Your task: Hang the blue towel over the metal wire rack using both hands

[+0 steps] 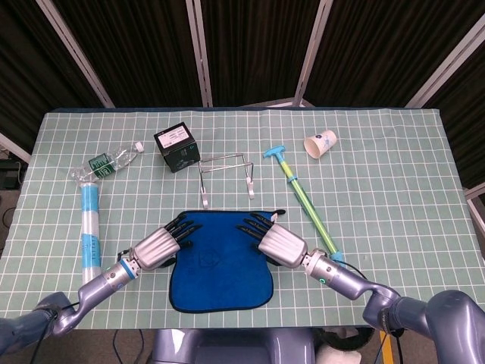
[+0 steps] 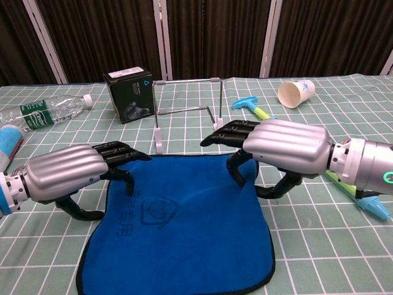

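Observation:
The blue towel [image 1: 220, 265] [image 2: 184, 227] lies flat on the table near the front edge. Just beyond its far edge stands the metal wire rack [image 1: 226, 173] [image 2: 187, 107], upright and bare. My left hand [image 1: 159, 244] [image 2: 70, 175] is at the towel's far left corner, its fingertips bent down onto the cloth and its thumb apart below them. At the far right corner my right hand [image 1: 276, 241] [image 2: 282, 147] arches over the cloth. It holds that corner between thumb and fingers; my left hand pinches no cloth that I can see.
A black box [image 1: 176, 149] stands left of the rack. Further left lie a plastic bottle [image 1: 106, 162] and a blue-and-white tube [image 1: 90, 231]. A green stick with a blue handle [image 1: 303, 201] lies right of the towel, with a tipped paper cup [image 1: 320, 143] beyond it.

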Tool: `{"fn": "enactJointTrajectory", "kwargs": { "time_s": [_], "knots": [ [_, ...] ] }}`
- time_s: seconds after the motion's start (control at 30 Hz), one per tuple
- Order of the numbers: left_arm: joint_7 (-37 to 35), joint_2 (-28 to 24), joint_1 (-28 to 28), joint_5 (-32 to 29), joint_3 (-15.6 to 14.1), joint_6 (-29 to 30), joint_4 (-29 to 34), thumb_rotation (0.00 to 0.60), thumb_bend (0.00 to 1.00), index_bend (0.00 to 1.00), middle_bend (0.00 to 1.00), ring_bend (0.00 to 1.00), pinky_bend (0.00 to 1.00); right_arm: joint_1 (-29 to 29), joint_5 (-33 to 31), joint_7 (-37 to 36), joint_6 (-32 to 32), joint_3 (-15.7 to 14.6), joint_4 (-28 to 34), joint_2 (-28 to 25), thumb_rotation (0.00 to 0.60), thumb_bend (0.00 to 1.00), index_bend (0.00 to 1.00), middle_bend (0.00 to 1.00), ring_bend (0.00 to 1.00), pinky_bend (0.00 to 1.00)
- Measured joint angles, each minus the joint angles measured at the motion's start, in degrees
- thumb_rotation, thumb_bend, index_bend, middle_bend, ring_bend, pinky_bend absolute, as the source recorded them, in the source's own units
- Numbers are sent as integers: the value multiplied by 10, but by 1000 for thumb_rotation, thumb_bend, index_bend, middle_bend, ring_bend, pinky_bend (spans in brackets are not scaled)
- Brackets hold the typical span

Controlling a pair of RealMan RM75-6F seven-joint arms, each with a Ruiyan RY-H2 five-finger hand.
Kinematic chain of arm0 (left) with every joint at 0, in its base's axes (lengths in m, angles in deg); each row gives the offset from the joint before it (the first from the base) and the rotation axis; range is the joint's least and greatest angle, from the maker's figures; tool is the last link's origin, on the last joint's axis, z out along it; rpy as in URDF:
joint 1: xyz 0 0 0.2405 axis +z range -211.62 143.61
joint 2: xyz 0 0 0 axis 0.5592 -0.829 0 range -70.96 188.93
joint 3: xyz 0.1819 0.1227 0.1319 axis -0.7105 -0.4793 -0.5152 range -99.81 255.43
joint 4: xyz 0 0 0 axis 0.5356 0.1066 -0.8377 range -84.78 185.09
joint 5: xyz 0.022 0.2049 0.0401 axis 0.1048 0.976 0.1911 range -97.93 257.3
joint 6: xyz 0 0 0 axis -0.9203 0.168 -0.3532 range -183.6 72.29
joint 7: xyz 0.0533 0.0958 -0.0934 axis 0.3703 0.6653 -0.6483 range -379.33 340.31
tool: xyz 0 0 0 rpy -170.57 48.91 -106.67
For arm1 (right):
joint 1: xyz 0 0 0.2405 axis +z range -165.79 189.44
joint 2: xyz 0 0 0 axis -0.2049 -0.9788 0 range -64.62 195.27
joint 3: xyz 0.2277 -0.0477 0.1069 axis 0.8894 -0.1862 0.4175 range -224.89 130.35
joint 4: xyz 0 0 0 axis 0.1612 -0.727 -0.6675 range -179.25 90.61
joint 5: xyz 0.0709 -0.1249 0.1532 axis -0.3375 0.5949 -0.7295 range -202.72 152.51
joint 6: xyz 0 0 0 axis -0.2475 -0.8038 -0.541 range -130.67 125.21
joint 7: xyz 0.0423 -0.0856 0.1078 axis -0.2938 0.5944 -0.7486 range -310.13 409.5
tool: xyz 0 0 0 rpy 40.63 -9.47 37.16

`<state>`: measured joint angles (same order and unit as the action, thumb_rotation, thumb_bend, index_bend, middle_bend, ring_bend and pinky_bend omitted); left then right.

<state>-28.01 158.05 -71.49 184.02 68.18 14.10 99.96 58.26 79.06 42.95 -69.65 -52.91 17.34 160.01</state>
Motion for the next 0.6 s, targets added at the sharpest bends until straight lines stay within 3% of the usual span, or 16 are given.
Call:
{"fn": "enactJointTrajectory", "kwargs": {
  "time_s": [0.4,0.6],
  "knots": [
    [-6,2,-2,-4,-1,-4,6,600,525,417,0,0,0,-3,1,3,-4,0,6,-7,600,415,639,26,0,0],
    [-11,6,-3,-11,2,-9,9,600,545,481,0,0,0,-5,2,7,-7,0,11,-13,600,416,638,26,0,0]
  ]
}}
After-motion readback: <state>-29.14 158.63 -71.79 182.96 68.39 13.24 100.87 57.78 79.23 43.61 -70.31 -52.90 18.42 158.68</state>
